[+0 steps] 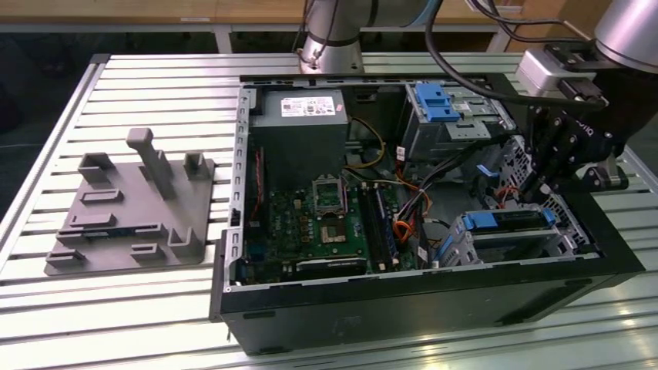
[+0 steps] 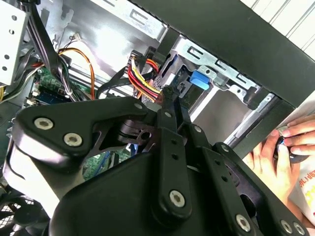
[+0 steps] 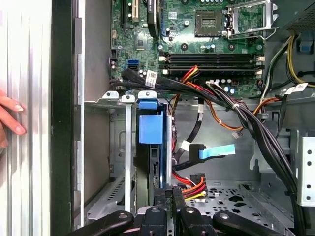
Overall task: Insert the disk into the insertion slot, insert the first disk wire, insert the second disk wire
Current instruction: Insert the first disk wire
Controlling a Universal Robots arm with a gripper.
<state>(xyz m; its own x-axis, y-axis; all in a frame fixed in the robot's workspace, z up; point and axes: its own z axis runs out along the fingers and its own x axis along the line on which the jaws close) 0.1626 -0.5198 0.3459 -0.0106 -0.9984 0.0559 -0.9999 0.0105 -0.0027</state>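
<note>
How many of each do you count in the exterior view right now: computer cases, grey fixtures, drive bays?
Computer case: 1
Grey fixture: 1
Drive bays: 2 (grey bay with blue latch, insertion slot with the disk in it)
Total: 4

Just ahead of the pincer (image 3: 170, 192), we see the disk (image 3: 150, 129) edge-on, its label hidden within the insertion slot (image 3: 129, 147). The pincer's own body is cropped by the frame edge. Well aside of it, beyond the case wall (image 3: 63, 118), a hand (image 3: 10, 115) is also cropped.
</note>
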